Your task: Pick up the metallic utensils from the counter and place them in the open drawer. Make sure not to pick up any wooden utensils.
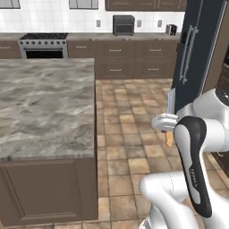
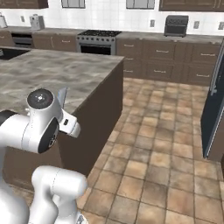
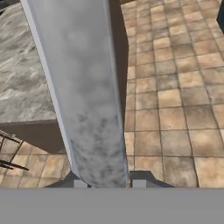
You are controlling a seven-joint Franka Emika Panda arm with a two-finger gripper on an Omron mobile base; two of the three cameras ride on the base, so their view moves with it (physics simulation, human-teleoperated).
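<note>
In the hand view, a flat bluish-grey utensil (image 3: 85,100) is seen rising from between the two finger tips (image 3: 80,184) at the bottom centre and running up to the top left of the frame; the gripper (image 3: 109,183) is clenched on its lower part. Behind it, the marbled counter (image 3: 22,74) fills the left of the frame and tan floor tiles (image 3: 175,87) the right.

In the left base view, the same utensil (image 1: 171,102) is held upright as a thin grey strip at centre right, above the white hand, well apart from the counter (image 1: 44,103) at the left. A small orange piece (image 1: 169,138) is seen just below the hand; it looks to be the utensil's handle.

In the right base view, the utensil (image 2: 61,97) is seen as a pale blade at the left, beside the arm's round joint, in front of the counter (image 2: 65,70)
</note>
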